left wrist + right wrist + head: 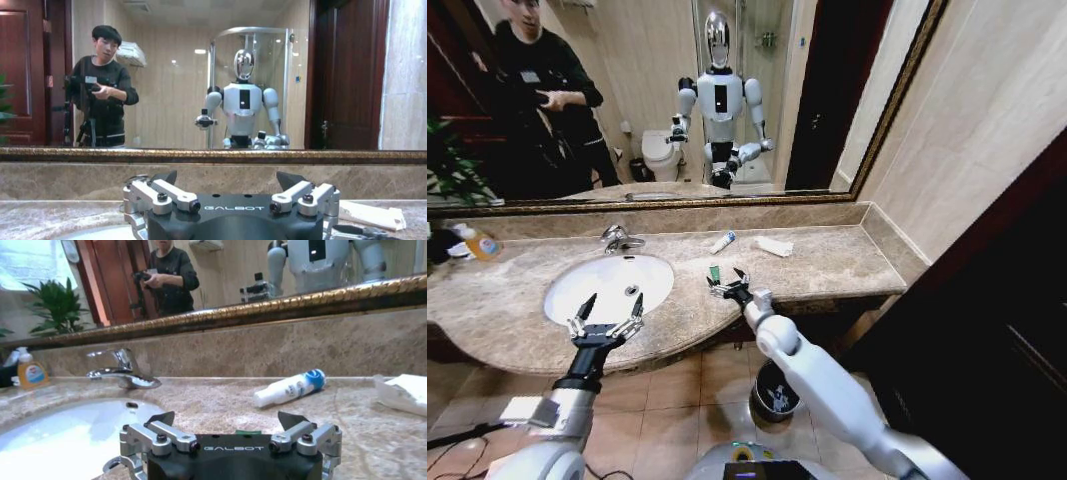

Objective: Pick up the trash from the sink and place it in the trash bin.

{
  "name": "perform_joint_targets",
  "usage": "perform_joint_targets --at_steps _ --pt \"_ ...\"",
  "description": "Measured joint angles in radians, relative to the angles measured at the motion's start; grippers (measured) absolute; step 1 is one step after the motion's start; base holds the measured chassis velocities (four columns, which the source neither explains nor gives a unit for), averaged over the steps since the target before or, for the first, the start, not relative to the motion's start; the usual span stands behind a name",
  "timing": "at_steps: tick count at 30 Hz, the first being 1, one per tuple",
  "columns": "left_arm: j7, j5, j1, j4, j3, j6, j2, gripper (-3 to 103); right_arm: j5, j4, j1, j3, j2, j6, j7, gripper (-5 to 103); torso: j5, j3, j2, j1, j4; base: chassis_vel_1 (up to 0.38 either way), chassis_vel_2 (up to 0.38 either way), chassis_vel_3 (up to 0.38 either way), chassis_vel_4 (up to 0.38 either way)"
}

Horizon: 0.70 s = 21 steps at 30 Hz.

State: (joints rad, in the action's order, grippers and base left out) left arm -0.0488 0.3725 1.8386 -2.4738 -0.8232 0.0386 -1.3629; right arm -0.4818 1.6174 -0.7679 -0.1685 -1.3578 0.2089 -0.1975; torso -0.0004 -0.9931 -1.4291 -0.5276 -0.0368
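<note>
The white sink [587,285] is set in the beige marble counter, with no trash visible in its bowl. A dark green tube [714,272] lies on the counter to the sink's right, and its green edge [248,431] shows between my fingers in the right wrist view. My right gripper [727,284] hovers open right at that tube. A white tube with a blue end [723,242] [288,388] and a flat white packet [774,246] [403,392] lie nearer the mirror. My left gripper [607,318] [227,179] is open over the sink's front rim. The black trash bin [775,390] stands on the floor under the counter.
A chrome tap [617,238] stands behind the basin. An orange bottle with a blue-and-white label [479,243] sits at the counter's far left. The mirror [677,100] spans the back wall, and a dark wooden door [1007,300] is close on the right.
</note>
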Motion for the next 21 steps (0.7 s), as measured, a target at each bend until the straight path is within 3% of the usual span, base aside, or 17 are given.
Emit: perform_joint_targets --at_steps 5,15,21 --pt "0.000 0.000 0.000 0.000 0.000 0.000 0.000 100 0.027 -0.096 0.041 -0.016 -0.038 0.004 -0.031 100 0.0000 0.000 0.000 0.000 0.0000 0.000 0.000 0.000 0.000" --pt "0.000 0.000 0.000 0.000 0.000 0.000 0.000 100 0.035 -0.164 0.054 -0.033 -0.027 0.005 -0.038 102 0.0003 0.000 0.000 0.000 0.0001 0.000 0.000 0.000 0.000" --pt "0.000 0.000 0.000 0.000 0.000 0.000 0.000 100 0.038 -0.171 0.045 -0.028 -0.020 -0.008 -0.028 88 0.0004 0.000 0.000 0.000 0.0001 0.000 0.000 0.000 0.000"
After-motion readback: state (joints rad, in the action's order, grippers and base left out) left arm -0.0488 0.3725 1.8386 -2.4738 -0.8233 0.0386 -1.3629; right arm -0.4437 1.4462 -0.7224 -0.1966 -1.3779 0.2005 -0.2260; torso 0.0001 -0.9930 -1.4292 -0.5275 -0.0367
